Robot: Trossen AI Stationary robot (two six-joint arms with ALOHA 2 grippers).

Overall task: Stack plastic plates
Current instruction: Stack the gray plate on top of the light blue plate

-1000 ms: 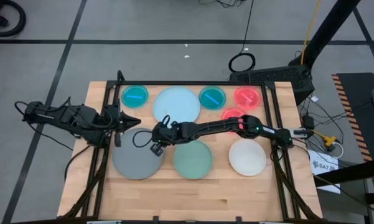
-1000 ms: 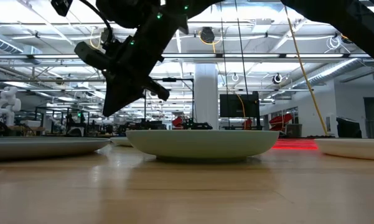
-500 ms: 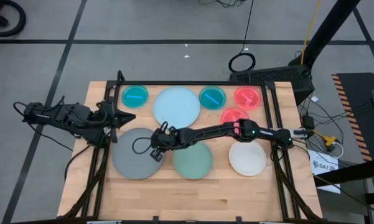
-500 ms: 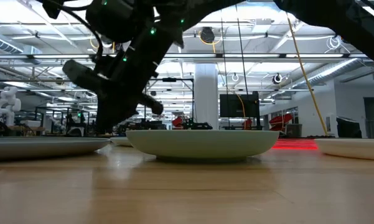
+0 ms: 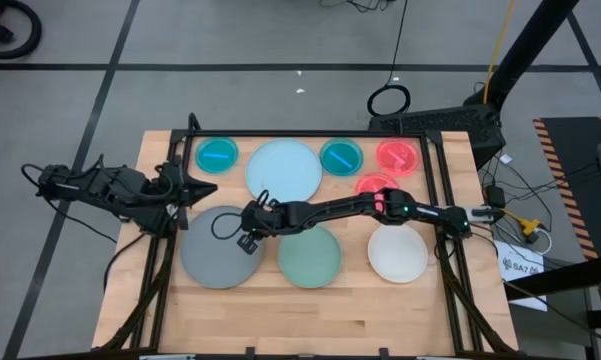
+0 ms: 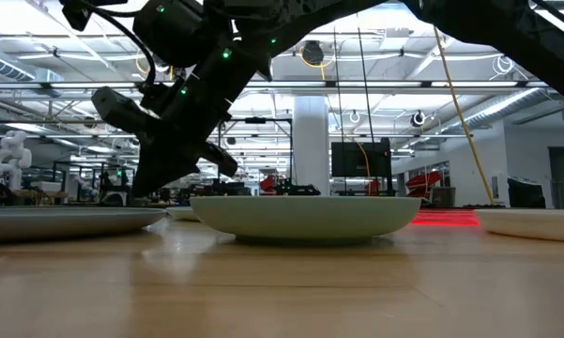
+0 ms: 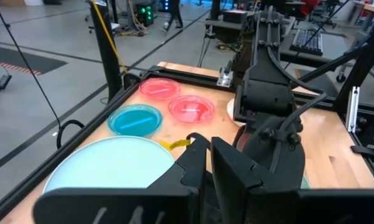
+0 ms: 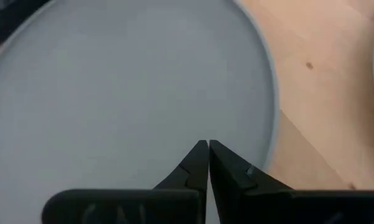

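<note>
Right gripper (image 5: 248, 226): pinched shut, holding nothing, low over the right part of the big grey plate (image 5: 215, 255).
Right fingers (image 8: 199, 163): thin, dark and pointy, tips touching.
Left gripper (image 5: 195, 188): shut too, waiting at the left table edge, just beyond the grey plate.
Plates: all flat, round, smooth plastic.
Near row: grey, mint green plate (image 5: 310, 257), white plate (image 5: 397, 253).
Far row: teal, big light blue plate (image 5: 283, 169), teal, two pink-red.
Table (image 5: 280, 315): pale wood planks.
</note>
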